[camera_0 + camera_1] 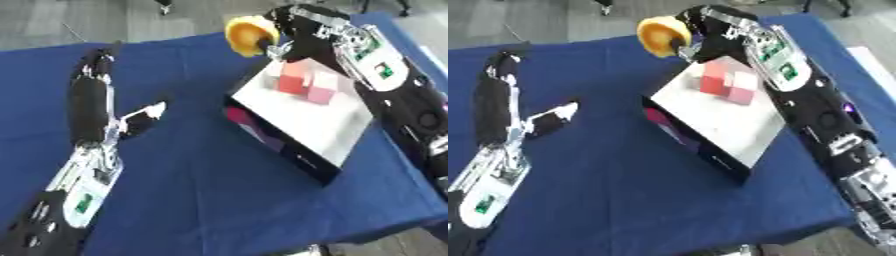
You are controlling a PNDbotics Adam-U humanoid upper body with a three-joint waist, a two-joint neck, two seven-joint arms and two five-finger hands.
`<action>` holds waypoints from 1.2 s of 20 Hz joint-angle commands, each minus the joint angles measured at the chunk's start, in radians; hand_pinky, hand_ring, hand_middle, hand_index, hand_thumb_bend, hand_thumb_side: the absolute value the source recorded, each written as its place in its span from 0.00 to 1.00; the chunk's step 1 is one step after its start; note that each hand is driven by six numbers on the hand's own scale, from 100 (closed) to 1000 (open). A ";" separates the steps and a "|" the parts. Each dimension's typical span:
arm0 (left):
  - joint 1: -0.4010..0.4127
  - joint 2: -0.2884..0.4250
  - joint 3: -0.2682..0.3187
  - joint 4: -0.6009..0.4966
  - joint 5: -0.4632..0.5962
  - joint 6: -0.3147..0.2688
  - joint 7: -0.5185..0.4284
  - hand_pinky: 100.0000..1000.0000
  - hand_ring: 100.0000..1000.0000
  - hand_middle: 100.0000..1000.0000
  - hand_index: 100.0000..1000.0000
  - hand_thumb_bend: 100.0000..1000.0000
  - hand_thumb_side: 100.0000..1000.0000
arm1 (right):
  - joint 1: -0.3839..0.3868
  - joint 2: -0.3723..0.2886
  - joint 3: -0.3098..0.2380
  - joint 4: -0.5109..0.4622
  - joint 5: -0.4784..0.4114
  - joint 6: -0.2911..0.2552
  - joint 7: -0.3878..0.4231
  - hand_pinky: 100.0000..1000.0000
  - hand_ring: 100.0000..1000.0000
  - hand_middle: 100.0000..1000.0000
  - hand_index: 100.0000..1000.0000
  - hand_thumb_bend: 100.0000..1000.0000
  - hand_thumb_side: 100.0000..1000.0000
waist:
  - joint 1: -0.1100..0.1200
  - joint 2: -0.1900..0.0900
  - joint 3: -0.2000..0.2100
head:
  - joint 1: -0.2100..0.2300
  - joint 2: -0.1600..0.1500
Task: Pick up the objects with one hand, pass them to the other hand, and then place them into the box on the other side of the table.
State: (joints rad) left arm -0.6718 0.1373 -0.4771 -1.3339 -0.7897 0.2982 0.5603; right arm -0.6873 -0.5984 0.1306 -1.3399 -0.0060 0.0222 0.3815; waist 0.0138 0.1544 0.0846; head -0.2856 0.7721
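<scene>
Orange round object [248, 33] clenched in my right hand [282, 35], upper centre of frame, just above box [302, 112] far rim; left hand [94, 107] released.

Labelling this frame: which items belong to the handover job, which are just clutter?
Job:
- yellow round object, held by right hand at the box's far corner
- box
- red and pink blocks inside it
- left hand, open on the cloth

Clutter:
- blue tablecloth only

No text, label, brand, number or sign is legible anywhere in either view.
</scene>
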 commanded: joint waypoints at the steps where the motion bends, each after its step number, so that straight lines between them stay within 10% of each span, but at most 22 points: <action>1: -0.008 0.026 0.011 -0.020 0.015 0.008 0.003 0.82 0.82 0.65 0.85 0.68 0.16 | 0.006 -0.042 -0.030 -0.002 0.029 -0.011 -0.026 1.00 0.94 0.55 0.68 0.00 0.00 | 0.014 -0.035 -0.004 | -0.014 -0.002; 13: 0.011 0.039 0.016 -0.006 0.036 0.013 0.015 0.83 0.82 0.65 0.85 0.67 0.17 | 0.089 -0.071 -0.064 0.008 0.117 -0.051 -0.054 1.00 0.94 0.60 0.72 0.00 0.00 | 0.023 -0.039 -0.015 | -0.020 -0.002; 19: 0.012 0.046 0.018 -0.008 0.039 0.016 0.016 0.83 0.82 0.65 0.85 0.67 0.17 | 0.111 -0.074 -0.075 -0.012 0.166 -0.096 -0.024 1.00 0.99 0.76 0.90 0.00 0.00 | 0.026 -0.041 -0.015 | -0.019 -0.002; 24: 0.013 0.050 0.019 -0.012 0.041 0.018 0.018 0.83 0.82 0.65 0.85 0.67 0.17 | 0.124 -0.078 -0.086 -0.035 0.232 -0.168 -0.015 1.00 1.00 0.96 1.00 0.00 0.27 | 0.027 -0.040 -0.015 | -0.014 -0.002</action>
State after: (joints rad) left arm -0.6459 0.1670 -0.4681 -1.3305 -0.7488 0.3148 0.5756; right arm -0.5522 -0.6333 0.0614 -1.3513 0.2077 -0.1267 0.3669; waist 0.0297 0.1459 0.0698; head -0.3016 0.7721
